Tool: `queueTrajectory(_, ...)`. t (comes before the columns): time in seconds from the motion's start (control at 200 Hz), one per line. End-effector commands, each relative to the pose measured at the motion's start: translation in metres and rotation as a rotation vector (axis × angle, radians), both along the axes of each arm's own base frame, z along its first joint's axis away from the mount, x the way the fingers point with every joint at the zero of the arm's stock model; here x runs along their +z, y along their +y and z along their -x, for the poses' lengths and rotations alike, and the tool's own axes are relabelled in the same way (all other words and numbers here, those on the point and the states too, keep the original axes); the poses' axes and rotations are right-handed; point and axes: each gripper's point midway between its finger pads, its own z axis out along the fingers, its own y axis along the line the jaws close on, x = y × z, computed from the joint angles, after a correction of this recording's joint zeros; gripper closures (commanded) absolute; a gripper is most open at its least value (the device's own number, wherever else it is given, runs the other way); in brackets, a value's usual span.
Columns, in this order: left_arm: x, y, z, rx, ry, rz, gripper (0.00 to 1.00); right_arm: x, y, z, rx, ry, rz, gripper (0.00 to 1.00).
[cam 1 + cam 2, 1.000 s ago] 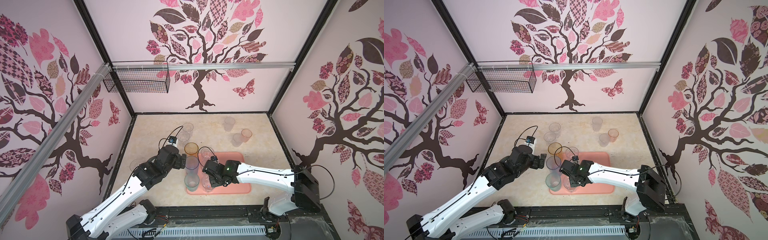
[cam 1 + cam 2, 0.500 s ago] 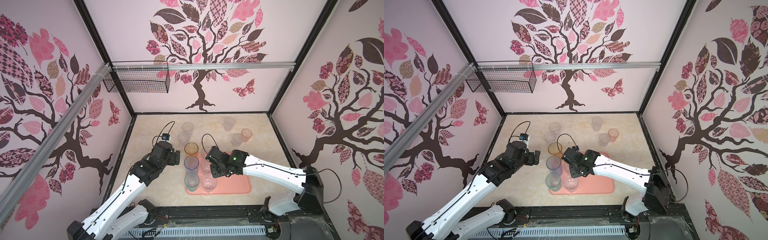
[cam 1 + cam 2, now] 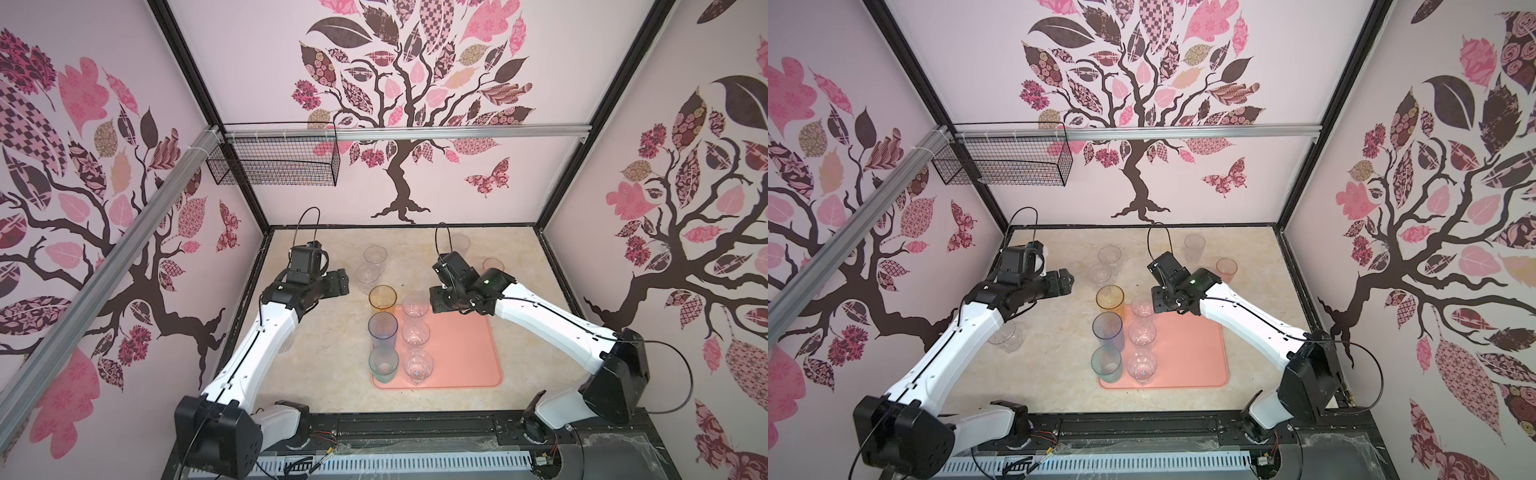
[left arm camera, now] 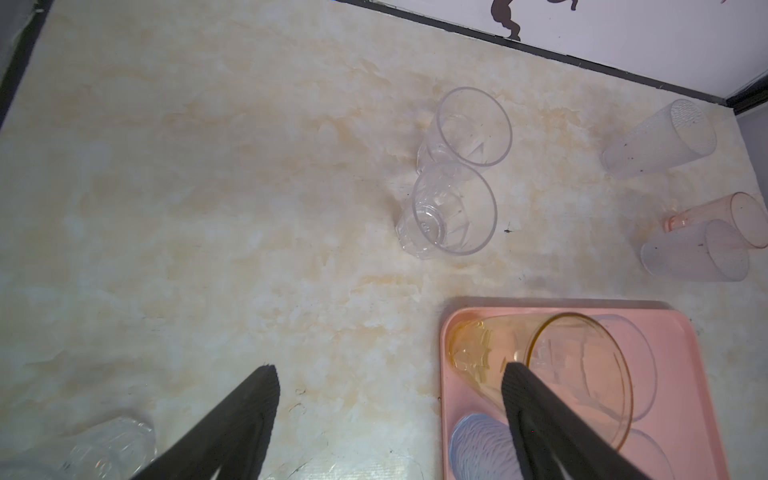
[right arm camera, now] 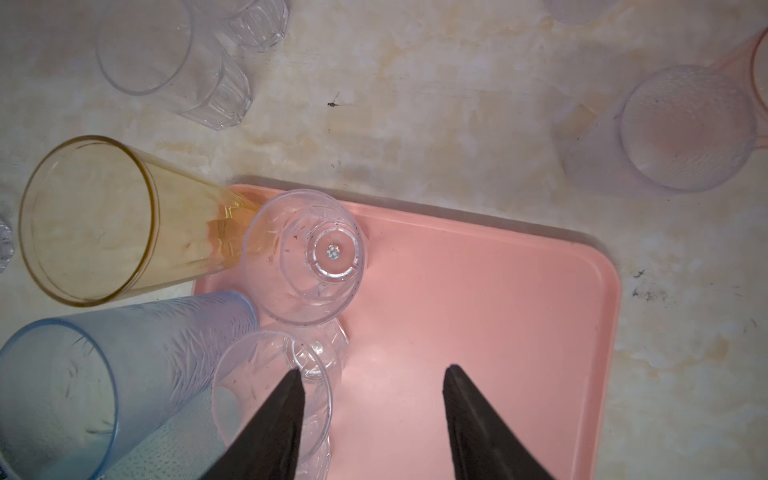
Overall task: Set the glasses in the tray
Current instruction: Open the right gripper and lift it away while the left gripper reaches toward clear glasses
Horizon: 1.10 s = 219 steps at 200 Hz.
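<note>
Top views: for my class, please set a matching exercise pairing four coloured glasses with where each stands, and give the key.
1 amber see-through tumbler
2 tall blue-grey see-through tumbler
3 teal see-through tumbler
4 pinkish-orange see-through tumbler

A table, beyond the salmon-pink flat tray
B tray's near left corner
C tray's far left corner
D tray's left edge, middle

Pairs: 1-C, 2-D, 3-B, 4-A

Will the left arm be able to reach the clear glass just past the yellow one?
Probably yes. The left gripper is open and empty, and the clear faceted glass stands upright just ahead of it with only bare tabletop between. A second clear glass stands close behind it.
</note>
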Motion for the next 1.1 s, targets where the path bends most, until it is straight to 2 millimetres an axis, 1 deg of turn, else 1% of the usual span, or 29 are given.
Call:
queueTrajectory(0.0,0.019,-0.021,-0.027,-0.047,-0.024,0.101,0.14,0.008,0.010,-0.017,0.023,-0.047,-0.014,0.42)
queueTrajectory(0.085,0.009,-0.025,-0.044,-0.056,0.015,0.095,0.18,0.004,0.012,-0.018,0.027,-0.043,-0.027,0.42)
queueTrajectory(0.2,-0.015,-0.026,-0.062,-0.073,0.093,0.055,0.22,-0.004,0.012,-0.017,0.027,-0.031,-0.041,0.42)
queueTrajectory(0.28,-0.033,-0.029,-0.067,-0.094,0.152,0.026,0.26,-0.010,0.011,-0.016,0.024,-0.021,-0.045,0.42)
queueTrajectory(0.415,-0.050,-0.036,-0.073,-0.115,0.193,0.004,0.30,-0.015,0.007,-0.017,0.020,-0.015,-0.052,0.42)
queueTrajectory(0.655,-0.070,-0.035,-0.088,-0.097,0.223,-0.088,0.35,-0.018,0.008,-0.017,0.025,-0.007,-0.072,0.42)
queueTrajectory(0.96,-0.083,-0.040,-0.111,-0.112,0.217,-0.256,0.42,-0.020,0.004,-0.013,0.026,-0.009,-0.082,0.42)
queueTrajectory(1.09,-0.091,-0.038,-0.118,-0.118,0.225,-0.290,0.48,-0.021,0.001,-0.012,0.020,-0.013,-0.083,0.42)
